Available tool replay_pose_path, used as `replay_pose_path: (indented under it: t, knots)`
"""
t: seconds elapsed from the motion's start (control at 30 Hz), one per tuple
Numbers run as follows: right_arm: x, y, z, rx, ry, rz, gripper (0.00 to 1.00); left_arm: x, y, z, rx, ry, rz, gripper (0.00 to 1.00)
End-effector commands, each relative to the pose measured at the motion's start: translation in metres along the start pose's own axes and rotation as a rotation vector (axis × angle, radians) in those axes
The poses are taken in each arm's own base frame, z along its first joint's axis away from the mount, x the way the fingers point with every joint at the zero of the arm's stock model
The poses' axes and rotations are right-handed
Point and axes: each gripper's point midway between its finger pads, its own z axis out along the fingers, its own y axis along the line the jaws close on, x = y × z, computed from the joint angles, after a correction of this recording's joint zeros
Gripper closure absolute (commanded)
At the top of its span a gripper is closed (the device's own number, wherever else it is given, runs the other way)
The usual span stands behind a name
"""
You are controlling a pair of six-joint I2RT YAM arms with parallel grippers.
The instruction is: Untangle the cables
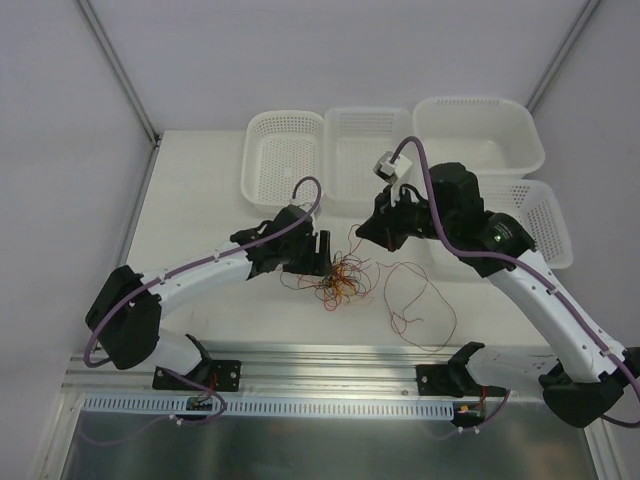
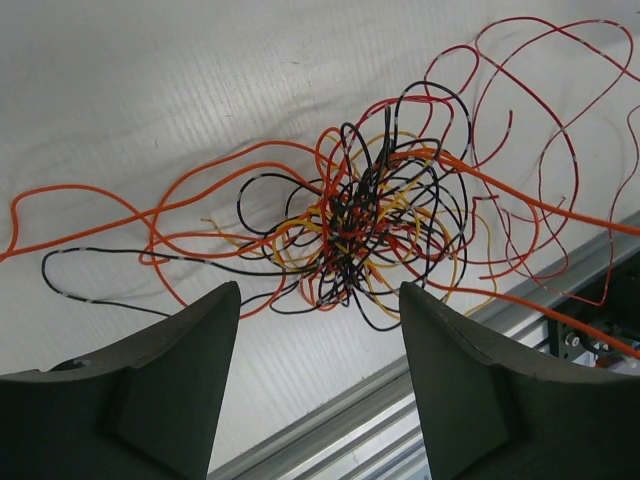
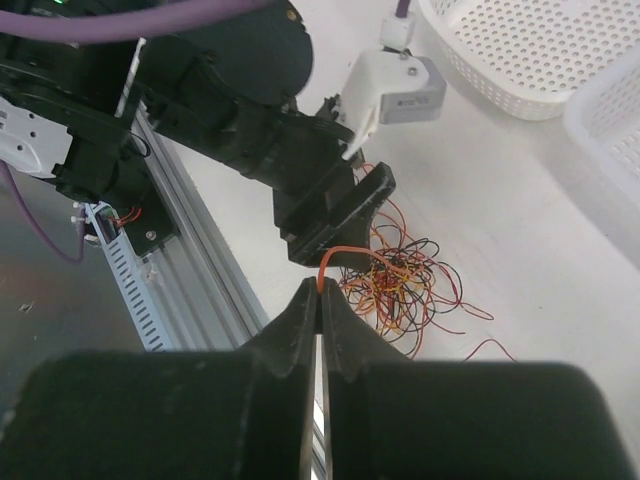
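View: top external
Location of cables (image 1: pixel 340 282): a tangled clump is laid on the white desk (image 1: pixel 200 210), near its front middle; loose red loops are spread to the right.
Position of left gripper (image 1: pixel 318 255): set just left of the clump.
Position of right gripper (image 1: pixel 365 232): set just beyond the clump.
Surroundings: three white baskets (image 1: pixel 285 150) are lined along the far edge, and a fourth stands in front of the right one.

View: left wrist
State of left gripper (image 2: pixel 318 300): jaws are held apart; nothing is clamped.
Location of cables (image 2: pixel 370 220): the black, orange, yellow and red knot is seen on the desk just beyond the fingertips.

View: right wrist
State of right gripper (image 3: pixel 318 292): jaws are pressed together on an orange cable (image 3: pixel 345 254), which arches toward the clump.
Location of cables (image 3: pixel 400 285): beside the left gripper (image 3: pixel 335 215).
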Motion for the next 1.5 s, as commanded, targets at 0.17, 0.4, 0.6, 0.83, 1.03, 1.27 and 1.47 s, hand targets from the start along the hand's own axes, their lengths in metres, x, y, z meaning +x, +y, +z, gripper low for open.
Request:
replay_pose_path:
  t: [0.17,0.4,0.6,0.83,1.03,1.27,1.47]
  knots:
    - [-0.011,0.009,-0.007,-0.021,-0.081,0.001,0.99,0.003,-0.006,0.041,-0.024,0.02,0.001,0.41]
    - [-0.005,0.015,-0.019,-0.023,-0.086,0.001,0.99,0.011,0.015,0.063,-0.109,0.008,-0.046,0.79]
    - [-0.002,0.006,-0.051,0.089,-0.108,-0.04,0.99,0.003,0.045,0.053,-0.226,-0.076,-0.043,1.0]
    - [0.006,-0.05,-0.117,0.48,-0.109,-0.05,0.99,-0.001,0.13,0.005,-0.341,-0.154,-0.281,1.0]
    - [0.013,-0.079,-0.151,0.689,-0.116,0.011,0.99,0.016,0.203,-0.046,-0.476,-0.175,-0.456,1.0]
    - [-0.008,-0.072,-0.165,0.686,-0.17,0.001,0.99,0.011,0.259,-0.113,-0.759,-0.201,-0.5,1.0]
    - [-0.031,-0.073,-0.178,0.722,-0.203,-0.015,0.99,-0.006,0.286,-0.153,-0.951,-0.185,-0.428,1.0]
